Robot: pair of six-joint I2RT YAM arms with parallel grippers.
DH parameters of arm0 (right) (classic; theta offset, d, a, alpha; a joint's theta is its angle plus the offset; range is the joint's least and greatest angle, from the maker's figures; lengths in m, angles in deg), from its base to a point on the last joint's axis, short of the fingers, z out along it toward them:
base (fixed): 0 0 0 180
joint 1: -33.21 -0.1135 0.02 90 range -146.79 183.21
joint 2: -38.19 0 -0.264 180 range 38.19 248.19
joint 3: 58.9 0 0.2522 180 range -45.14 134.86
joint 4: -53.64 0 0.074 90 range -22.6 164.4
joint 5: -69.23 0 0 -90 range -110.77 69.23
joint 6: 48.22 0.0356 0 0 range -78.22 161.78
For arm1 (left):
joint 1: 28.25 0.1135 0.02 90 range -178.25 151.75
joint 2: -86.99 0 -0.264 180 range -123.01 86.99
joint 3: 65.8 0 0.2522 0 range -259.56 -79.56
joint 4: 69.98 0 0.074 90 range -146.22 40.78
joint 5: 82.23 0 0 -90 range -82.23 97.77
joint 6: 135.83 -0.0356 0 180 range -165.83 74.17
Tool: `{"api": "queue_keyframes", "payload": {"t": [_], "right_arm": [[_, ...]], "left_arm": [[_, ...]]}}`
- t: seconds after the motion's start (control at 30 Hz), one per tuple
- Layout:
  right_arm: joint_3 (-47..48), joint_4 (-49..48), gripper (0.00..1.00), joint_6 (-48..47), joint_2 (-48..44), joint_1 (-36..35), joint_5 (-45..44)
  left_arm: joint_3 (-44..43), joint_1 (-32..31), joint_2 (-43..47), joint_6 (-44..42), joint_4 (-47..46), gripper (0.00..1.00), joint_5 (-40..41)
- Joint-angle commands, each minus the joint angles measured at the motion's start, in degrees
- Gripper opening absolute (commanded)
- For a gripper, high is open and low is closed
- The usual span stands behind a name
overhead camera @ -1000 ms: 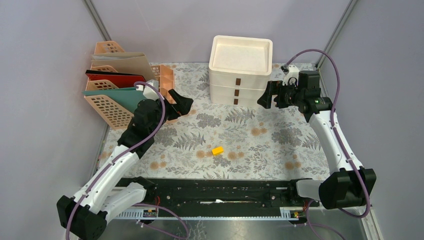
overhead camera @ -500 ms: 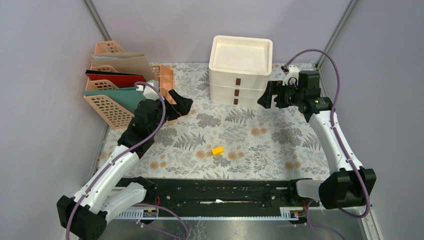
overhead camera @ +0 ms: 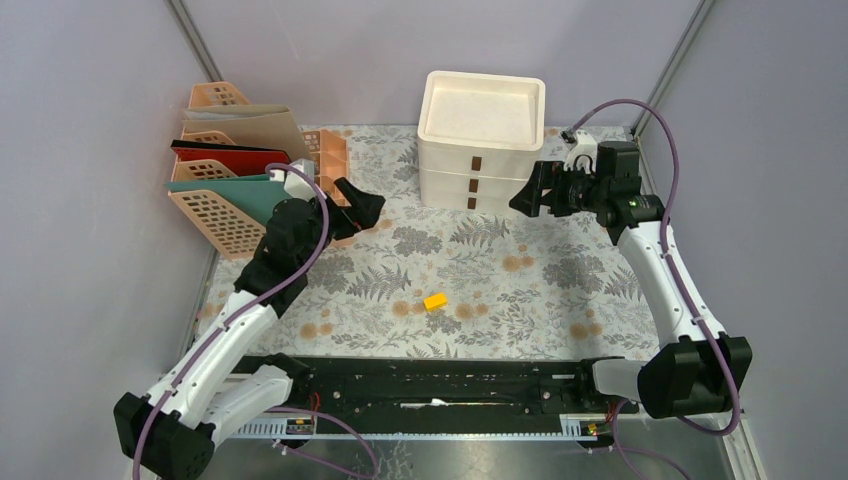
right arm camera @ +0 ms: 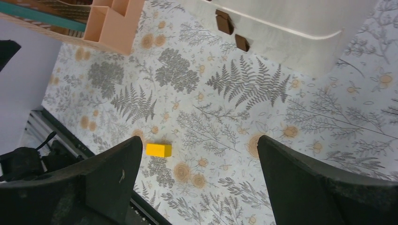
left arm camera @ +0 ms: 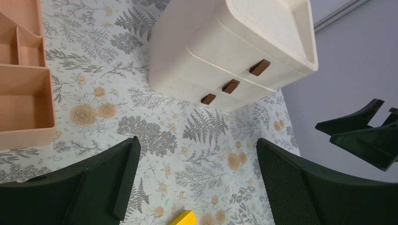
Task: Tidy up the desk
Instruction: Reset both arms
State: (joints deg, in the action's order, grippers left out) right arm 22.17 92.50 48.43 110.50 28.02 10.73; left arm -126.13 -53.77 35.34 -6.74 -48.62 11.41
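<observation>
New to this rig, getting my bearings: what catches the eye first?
A white three-drawer chest stands at the far edge of the desk, a peach file rack of folders at far left. One small yellow block lies alone near the front middle, and the left gripper and right gripper hover open behind it.

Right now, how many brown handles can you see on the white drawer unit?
3, all on the front of the white drawer unit, one per drawer: top handle, middle handle, bottom handle. Its back is not shown, so others may be hidden.
</observation>
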Motion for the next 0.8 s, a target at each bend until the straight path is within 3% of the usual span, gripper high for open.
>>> {"api": "queue_keyframes", "payload": {"t": [0.0, 0.17, 0.27, 0.43, 0.53, 0.77], "right_arm": [[-0.79, -2.75, 1.00, 1.54, -0.07, 0.30, 9.19], [-1.90, -3.92, 1.00, 1.91, 0.69, 0.23, 17.22], [-1.92, -3.84, 1.00, 1.41, 0.65, 0.20, 16.53], [-0.78, -2.56, 1.00, -0.83, 0.57, 0.27, 9.29], [0.52, -2.56, 1.00, -0.83, 1.12, 0.29, 9.29], [3.36, 2.67, 1.00, -13.24, 1.87, 0.78, -18.68]], "left_arm": [[0.83, 0.56, 0.90, 2.15, -7.22, 0.99, -2.98], [-0.01, 0.49, -3.21, 4.10, -9.90, 0.99, -11.02], [-1.28, 0.25, -5.31, 4.05, -9.00, 0.99, -12.65], [-1.57, 0.32, -4.56, 2.49, -7.13, 0.99, -9.48], [-1.85, 0.43, -3.22, 0.59, -3.85, 0.99, -4.92], [-2.92, 2.97, -0.20, -3.37, 2.03, 0.99, 1.12]]}}
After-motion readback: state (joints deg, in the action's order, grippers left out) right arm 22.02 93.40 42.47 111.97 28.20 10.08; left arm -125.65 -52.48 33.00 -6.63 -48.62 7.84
